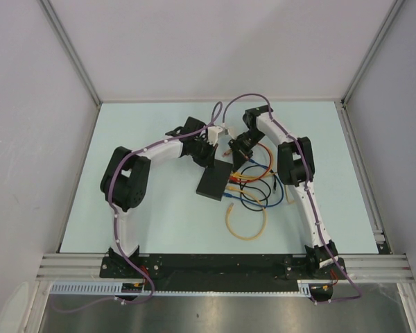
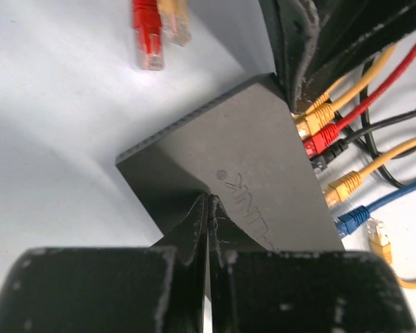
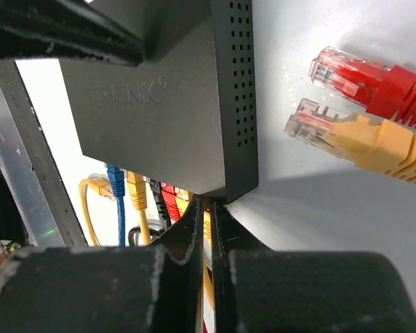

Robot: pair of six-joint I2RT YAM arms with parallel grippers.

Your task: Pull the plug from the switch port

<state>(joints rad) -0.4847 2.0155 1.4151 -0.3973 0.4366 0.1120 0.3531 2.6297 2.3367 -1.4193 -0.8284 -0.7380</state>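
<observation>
The switch [image 1: 215,182] is a flat black box lying mid-table, also in the left wrist view [image 2: 263,152] and the right wrist view [image 3: 159,118]. Yellow, red, black and blue plugs [image 2: 326,139] sit in its ports along one side. My left gripper [image 1: 209,162] is shut and empty, its fingertips [image 2: 210,201] resting on the switch's top near the edge opposite the ports. My right gripper [image 1: 234,165] is at the port-side corner, its fingers [image 3: 209,208] closed beside the end yellow plug [image 3: 208,225], which still sits at the switch's edge.
A loose red plug [image 3: 374,83] and a loose yellow plug [image 3: 360,139] lie on the table beside the switch. Red, blue, black and yellow cables [image 1: 263,184] coil right of the switch, with a beige loop [image 1: 246,225] nearer the front. Walls enclose the table.
</observation>
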